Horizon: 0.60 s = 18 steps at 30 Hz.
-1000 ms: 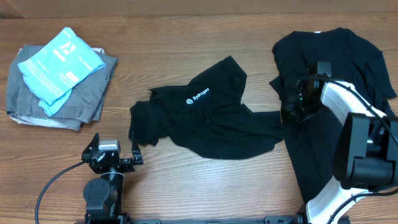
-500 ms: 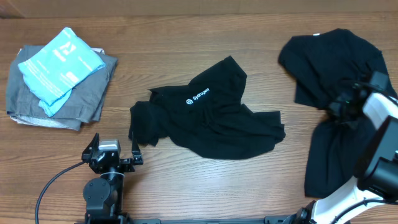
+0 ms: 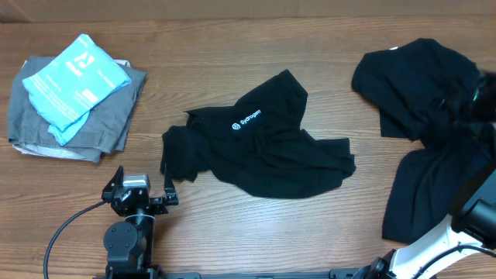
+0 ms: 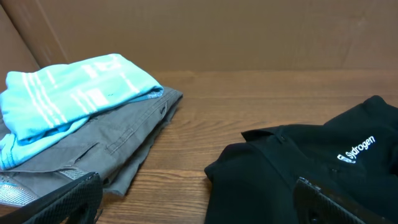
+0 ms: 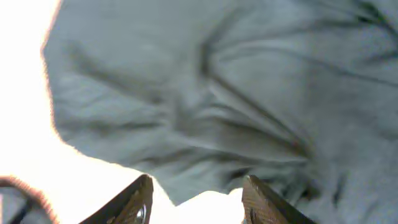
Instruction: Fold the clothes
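Two black short-sleeved shirts, unfolded and rumpled, on the wooden counter [image 3: 256, 232].

The collared shirt [image 3: 267, 163] lies crumpled near the middle of the counter, front side up, its small white chest logo [image 3: 246, 121] showing towards the far edge. One end bunches into a dark knot at the left, and the rest spreads rightwards in loose folds. The second shirt [image 3: 422, 85] is at the right end, apart from the first. It is heaped at the far side, with a longer flap running down towards the near edge and a speck of white at its neck. Its right edge is blurred. Seen close from the right wrist, its cloth is deeply creased and washed pale by glare.
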Tool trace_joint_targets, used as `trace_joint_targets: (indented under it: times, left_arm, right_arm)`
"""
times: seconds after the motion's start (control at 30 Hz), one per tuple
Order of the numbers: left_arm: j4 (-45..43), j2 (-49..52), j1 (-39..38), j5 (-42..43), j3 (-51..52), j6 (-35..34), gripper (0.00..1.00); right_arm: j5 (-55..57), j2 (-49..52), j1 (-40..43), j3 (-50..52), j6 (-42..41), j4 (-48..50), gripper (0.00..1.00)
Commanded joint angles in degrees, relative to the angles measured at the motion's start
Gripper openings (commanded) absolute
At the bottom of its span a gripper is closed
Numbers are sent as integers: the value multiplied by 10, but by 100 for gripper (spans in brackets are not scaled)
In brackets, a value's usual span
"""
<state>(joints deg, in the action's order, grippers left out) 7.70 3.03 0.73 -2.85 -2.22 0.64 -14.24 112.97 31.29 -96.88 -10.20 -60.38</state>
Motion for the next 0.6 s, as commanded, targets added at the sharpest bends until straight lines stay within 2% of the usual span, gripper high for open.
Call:
trace_joint_targets:
  times: [0.0, 0.03, 0.1, 0.13, 0.33, 0.57]
  left_arm:
    - [-2, -2, 1, -5, 3, 11, 100]
    - [-2, -2, 1, -5, 3, 11, 100]
    - [-2, -2, 1, -5, 3, 11, 100]
    - [-2, -2, 1, -5, 3, 11, 100]
    - [-2, -2, 1, -5, 3, 11, 100]
    - [-2, -2, 1, -5, 3, 11, 100]
  right_arm:
    - [-39, -7, -33, -48, 17, -49, 50]
    - [-39, -7, -45, -49, 17, -62, 49]
    - [-30, -4, -67, -40, 17, -74, 31]
    - [-21, -3, -77, -31, 17, -74, 25]
    - [55, 32, -142, 26, 17, -18, 24]
    - [63, 106, -167, 39, 17, 24, 24]
